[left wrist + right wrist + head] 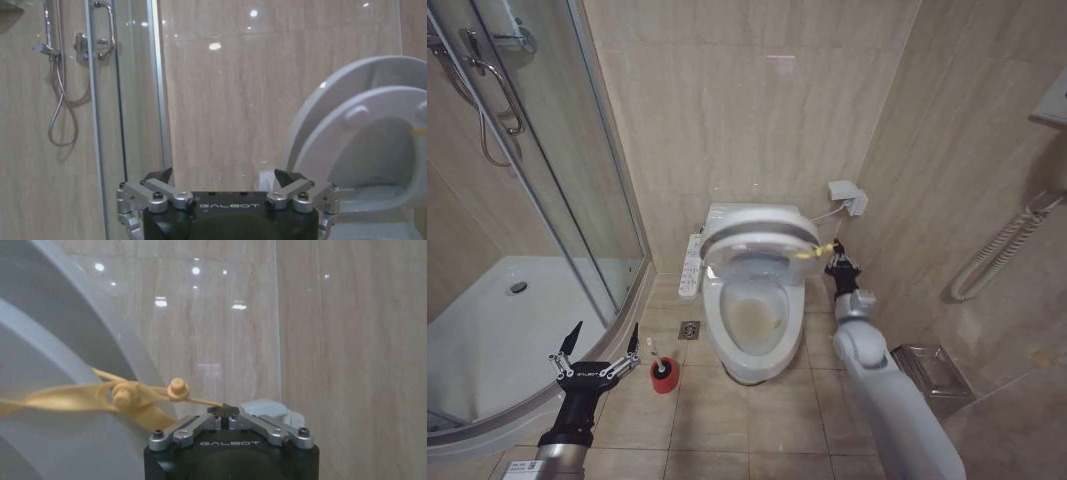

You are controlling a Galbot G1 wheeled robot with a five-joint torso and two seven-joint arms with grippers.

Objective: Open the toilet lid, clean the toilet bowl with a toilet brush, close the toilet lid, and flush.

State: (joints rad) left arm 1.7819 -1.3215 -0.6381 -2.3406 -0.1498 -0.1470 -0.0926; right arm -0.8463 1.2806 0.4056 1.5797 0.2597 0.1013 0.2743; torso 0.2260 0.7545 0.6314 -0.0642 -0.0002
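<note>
The toilet lid [757, 232] stands partly raised over the toilet bowl [752, 322], whose inside is stained yellowish. A yellow loop strap [815, 250] hangs from the lid's right rim. My right gripper [838, 263] is just right of that rim. In the right wrist view the right gripper [227, 411] is shut on the end of the strap [133, 397], with the lid [67, 365] close beside it. The toilet brush [655, 352] stands in a small red cup [664, 377] on the floor left of the bowl. My left gripper [597, 350] hovers open just left of the brush, holding nothing.
A glass shower enclosure [577, 200] with a white tray [487, 330] takes up the left side. A white control panel [690, 266] sticks out left of the toilet. A floor drain [689, 329] lies nearby. A steel bin [932, 372] and a coiled wall cord [997, 255] are at the right.
</note>
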